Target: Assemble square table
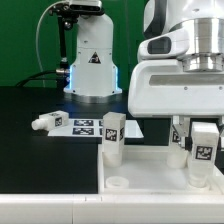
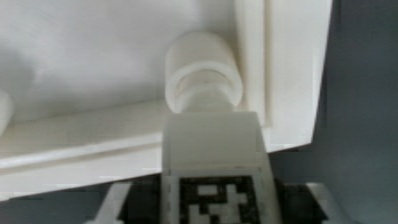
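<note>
My claw [image 1: 203,138] is closed partway on a leg [image 1: 203,152], its fingers pressing the two sides. In the wrist view this leg [image 2: 214,150] runs straight out from me, and its rounded end meets a round socket [image 2: 201,75] in a corner of the panel [image 2: 285,60]. I cannot tell whether it is seated in the socket or only touching it.

In the exterior view the panel [image 1: 150,178] lies rim up at the near edge of the table [image 1: 30,150], like a shallow tray. A standing leg [image 1: 113,135] is upright at its far corner on the exterior view's left. An empty socket [image 1: 118,183] shows at the near corner on that side. A far leg [image 1: 179,140] stands just beside my claw, half hidden by it, so its footing is unclear.

A loose leg [image 1: 46,122] lies on the table beside the marker board [image 1: 85,125].

Every leg and the board carry black-and-white square tags, with no readable writing. The dark mark on the arm base [image 1: 93,65] is too small to read. The panel's right side is cut off.
</note>
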`<state>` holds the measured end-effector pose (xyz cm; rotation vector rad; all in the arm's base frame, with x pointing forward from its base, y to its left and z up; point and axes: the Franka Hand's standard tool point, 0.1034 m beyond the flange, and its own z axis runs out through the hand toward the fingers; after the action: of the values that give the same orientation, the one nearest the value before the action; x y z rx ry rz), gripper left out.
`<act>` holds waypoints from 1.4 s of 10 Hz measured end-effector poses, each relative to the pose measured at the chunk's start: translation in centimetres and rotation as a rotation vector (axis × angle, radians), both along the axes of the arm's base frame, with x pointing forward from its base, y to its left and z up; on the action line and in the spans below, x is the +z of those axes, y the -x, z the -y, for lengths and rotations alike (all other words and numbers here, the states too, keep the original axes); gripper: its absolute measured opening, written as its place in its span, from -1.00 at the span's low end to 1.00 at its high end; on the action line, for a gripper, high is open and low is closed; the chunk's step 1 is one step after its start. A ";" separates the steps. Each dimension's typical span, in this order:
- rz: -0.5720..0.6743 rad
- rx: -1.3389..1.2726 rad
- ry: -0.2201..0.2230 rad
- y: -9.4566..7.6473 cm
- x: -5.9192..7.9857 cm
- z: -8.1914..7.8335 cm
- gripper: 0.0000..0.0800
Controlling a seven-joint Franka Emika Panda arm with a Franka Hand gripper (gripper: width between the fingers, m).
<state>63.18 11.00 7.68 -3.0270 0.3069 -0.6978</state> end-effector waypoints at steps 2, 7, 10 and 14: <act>-0.010 0.001 0.005 0.2 -0.9 -0.1 -0.30; -0.003 0.003 0.014 0.5 -1.3 -0.6 -0.30; -0.026 0.015 0.021 0.5 -1.4 -0.5 0.10; -0.238 -0.002 0.004 -0.2 0.6 1.2 0.62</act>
<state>63.41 9.79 8.28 -3.1156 0.3131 -0.3365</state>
